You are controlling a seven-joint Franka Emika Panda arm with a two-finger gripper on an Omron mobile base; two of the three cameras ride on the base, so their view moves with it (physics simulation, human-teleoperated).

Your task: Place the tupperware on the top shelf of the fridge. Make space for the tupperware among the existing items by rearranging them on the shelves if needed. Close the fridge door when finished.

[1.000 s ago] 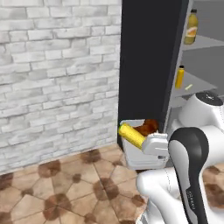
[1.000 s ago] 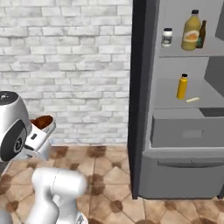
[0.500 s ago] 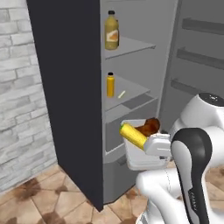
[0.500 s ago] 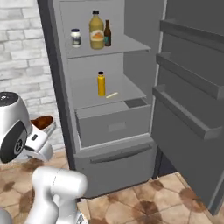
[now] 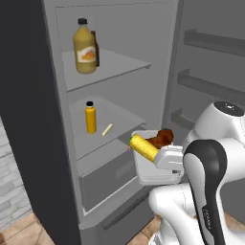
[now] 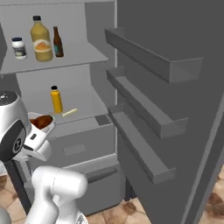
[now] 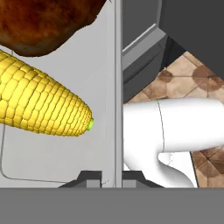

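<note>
Fridge: I see the tall grey fridge (image 5: pixel 28 143) with its interior exposed; the flat grey fridge door (image 6: pixel 183 109) is swung wide, rack ledges facing me.
Tupperware: the shallow translucent-white tub (image 5: pixel 154 165) with yellow corn cob and brown meat is carried in front of the arm, level with the grey drawer front (image 5: pixel 110 179), well below its target and outside the cabinet.
End effector: the end effector (image 7: pixel 117 177) is clenched on the tub's thin side wall, one finger tip on each side of it.
Top shelf: the topmost light-grey shelf board (image 6: pixel 78 59) carries the white jar with blue lid (image 6: pixel 19 48), the big orange juice bottle with black cap (image 6: pixel 41 39) and the slim brown bottle (image 6: pixel 57 42), grouped at its left; the right part looks bare.
Middle shelf: small orange bottle (image 6: pixel 56 99) and a pale stick (image 6: pixel 69 113).
Done: door open, tub in hand.
Left: lift and set the tub on the top shelf, shifting items only if it won't fit, let go, shut the door.
</note>
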